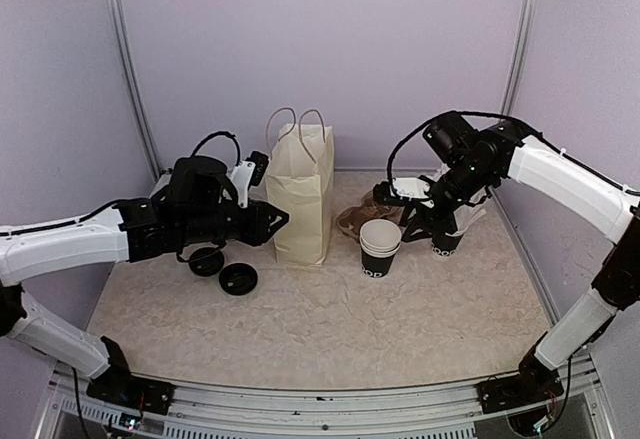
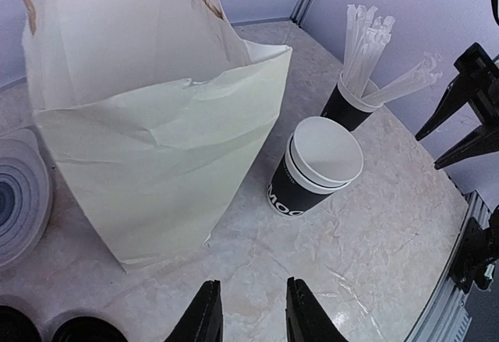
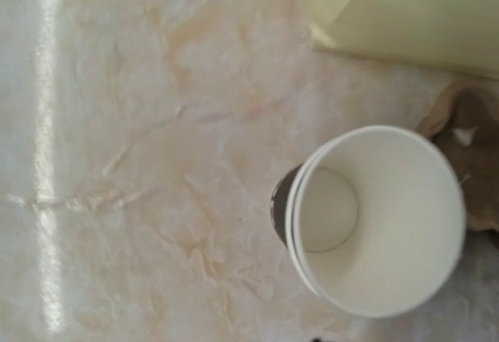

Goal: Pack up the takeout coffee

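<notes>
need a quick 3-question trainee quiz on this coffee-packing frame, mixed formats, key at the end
1. True or false: the topmost of the stacked cups wears a lid.
2. The loose black lids lie: A) inside the paper bag; B) on the table, on the left arm's side of the bag; C) pressed onto the cups.
3. What fills the black cup just beyond the stack in the left wrist view?
Key: 1 false, it stands open with its white inside showing; 2 B; 3 white straws.
</notes>
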`<action>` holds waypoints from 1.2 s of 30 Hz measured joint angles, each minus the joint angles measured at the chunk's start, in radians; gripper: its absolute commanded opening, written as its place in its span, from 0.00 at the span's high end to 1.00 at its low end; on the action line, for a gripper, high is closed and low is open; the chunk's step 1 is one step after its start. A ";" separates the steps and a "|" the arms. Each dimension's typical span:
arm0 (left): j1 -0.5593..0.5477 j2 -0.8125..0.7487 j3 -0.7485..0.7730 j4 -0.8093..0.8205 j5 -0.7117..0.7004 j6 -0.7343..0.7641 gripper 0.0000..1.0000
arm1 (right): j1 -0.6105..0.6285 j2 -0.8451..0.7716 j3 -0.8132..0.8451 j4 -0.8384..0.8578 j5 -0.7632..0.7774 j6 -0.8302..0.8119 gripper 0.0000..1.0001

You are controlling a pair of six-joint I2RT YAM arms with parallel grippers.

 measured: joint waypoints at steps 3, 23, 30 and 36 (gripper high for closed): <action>-0.007 0.078 0.000 0.080 0.011 -0.026 0.69 | 0.009 0.062 0.004 0.002 0.033 -0.025 0.71; 0.041 0.564 0.307 0.265 0.003 -0.061 0.54 | 0.009 0.251 0.033 0.082 0.107 -0.112 0.84; -0.001 0.536 0.269 0.264 0.008 -0.102 0.47 | 0.009 0.251 0.032 0.084 0.107 -0.112 0.91; -0.054 0.439 0.141 0.265 0.007 -0.158 0.45 | 0.014 0.251 0.032 0.086 0.109 -0.110 0.88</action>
